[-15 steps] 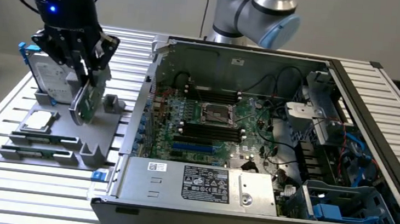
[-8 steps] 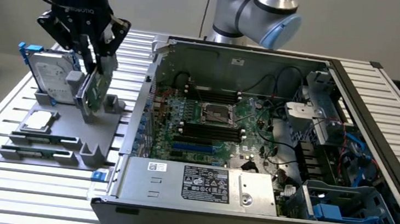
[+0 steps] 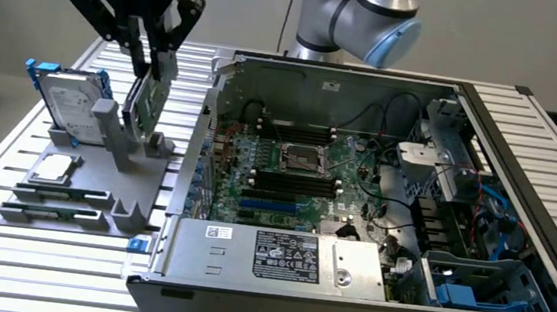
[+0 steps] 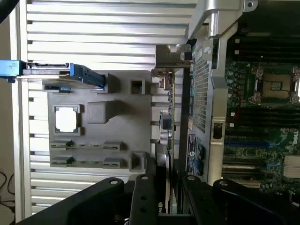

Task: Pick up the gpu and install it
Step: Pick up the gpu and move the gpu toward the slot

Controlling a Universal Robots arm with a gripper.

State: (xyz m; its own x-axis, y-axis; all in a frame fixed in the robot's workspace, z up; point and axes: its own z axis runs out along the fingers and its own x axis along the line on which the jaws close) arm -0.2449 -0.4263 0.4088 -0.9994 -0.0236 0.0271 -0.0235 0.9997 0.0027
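Note:
The gpu [image 3: 146, 101] stands on edge over the grey parts fixture [image 3: 102, 177] at the exterior view's left, its lower edge well above the fixture's slot. My gripper [image 3: 152, 63] comes down from above, its black fingers pinching the card's top edge, shut on it. In the wrist view I see the gpu [image 4: 170, 126] edge-on, with its silver bracket [image 4: 171, 58] at the far end and my gripper [image 4: 168, 192] clamped around the near end. The open computer case [image 3: 211, 119] lies beside it, motherboard [image 3: 297, 181] exposed, with blue expansion slots [image 3: 274, 201].
On the fixture stand a silver hard drive with blue rails [image 3: 64, 101], a processor chip [image 3: 53, 169] and memory sticks [image 3: 55, 196]. The case wall [image 4: 204, 93] rises close beside the card. A power supply [image 3: 279, 256], cables and drive cages [image 3: 460, 181] crowd the case.

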